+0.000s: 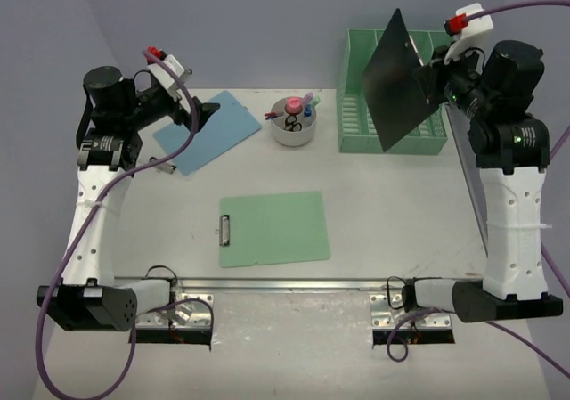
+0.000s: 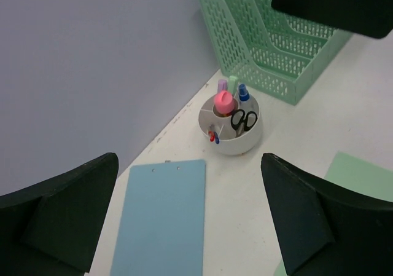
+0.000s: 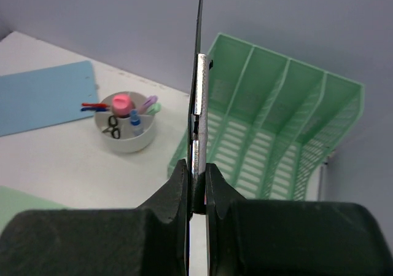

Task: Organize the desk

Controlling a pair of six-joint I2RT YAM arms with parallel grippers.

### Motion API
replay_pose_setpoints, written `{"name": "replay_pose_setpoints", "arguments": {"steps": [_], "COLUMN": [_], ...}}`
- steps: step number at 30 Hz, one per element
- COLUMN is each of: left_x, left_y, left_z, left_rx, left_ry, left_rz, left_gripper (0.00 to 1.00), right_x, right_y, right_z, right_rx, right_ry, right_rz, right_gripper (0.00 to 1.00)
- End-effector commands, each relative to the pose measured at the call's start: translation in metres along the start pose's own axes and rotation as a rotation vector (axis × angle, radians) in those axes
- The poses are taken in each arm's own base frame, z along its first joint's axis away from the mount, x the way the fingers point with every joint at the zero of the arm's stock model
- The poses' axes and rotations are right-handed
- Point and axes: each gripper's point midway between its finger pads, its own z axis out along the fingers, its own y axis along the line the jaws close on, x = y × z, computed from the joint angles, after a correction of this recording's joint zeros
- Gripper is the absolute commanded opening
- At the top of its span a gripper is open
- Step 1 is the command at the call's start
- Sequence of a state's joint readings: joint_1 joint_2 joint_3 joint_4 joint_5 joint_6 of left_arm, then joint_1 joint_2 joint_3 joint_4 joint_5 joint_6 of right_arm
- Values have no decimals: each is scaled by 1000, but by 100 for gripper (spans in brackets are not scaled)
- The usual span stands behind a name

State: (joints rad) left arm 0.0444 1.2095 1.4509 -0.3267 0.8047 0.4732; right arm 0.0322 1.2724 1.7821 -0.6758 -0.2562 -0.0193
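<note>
- desk (image 1: 401, 204): flat off-white top under both arms. Fixed and rigid, nothing to grip; the loose boards are what moves.
- right gripper (image 3: 195, 184): jaws clamped on the black clipboard (image 1: 396, 79) at its metal clip end, with the board held upright in the air over the file rack (image 1: 356, 124).
- Board looks thin, stiff and light, probably slick, so the clip end is the sane hold.
- left gripper (image 2: 190, 217): jaws wide apart, holding nothing, above the blue clipboard (image 1: 209, 131).
- Rack slots show nothing filed.
- pen cup (image 2: 236, 142): scissors (image 2: 244, 120), markers (image 2: 224, 98).
- green clipboard (image 1: 276, 229): flat, mid-desk.

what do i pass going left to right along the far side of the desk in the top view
blue clipboard → white pen cup → green file rack (black clipboard overlaps the rack, so left out)
</note>
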Motion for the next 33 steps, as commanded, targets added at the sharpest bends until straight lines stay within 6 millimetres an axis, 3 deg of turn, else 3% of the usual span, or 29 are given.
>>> {"name": "replay_pose_setpoints", "arguments": {"steps": [1, 4, 7, 11, 15, 16, 21, 33], "left_x": [17, 26, 30, 31, 34, 34, 38, 52], "left_y": [4, -5, -12, -15, -18, -18, -16, -19], "left_z": [2, 3, 7, 10, 14, 15, 21, 27], "left_rx": [-59, -27, 5, 27, 45, 50, 51, 60], "left_ry": [16, 14, 7, -17, -33, -37, -45, -42], "left_rz": [-61, -89, -125, -144, -160, -161, -185, -219], "left_gripper": [100, 100, 100, 100, 100, 100, 100, 100], "right_x": [-30, -42, -49, -46, -28, -32, -29, 4], "right_y": [-44, -67, -106, -139, -168, -175, -186, -221], "right_z": [-9, -14, -24, -20, 1, 0, 22, 77], "right_rx": [199, 280, 370, 389, 373, 382, 348, 356], "right_ry": [-50, -58, -47, -31, 11, 1, -5, 0], "right_rz": [-130, -213, -241, -232, -193, -192, -160, -93], "right_gripper": [1, 1, 1, 1, 1, 1, 1, 1]}}
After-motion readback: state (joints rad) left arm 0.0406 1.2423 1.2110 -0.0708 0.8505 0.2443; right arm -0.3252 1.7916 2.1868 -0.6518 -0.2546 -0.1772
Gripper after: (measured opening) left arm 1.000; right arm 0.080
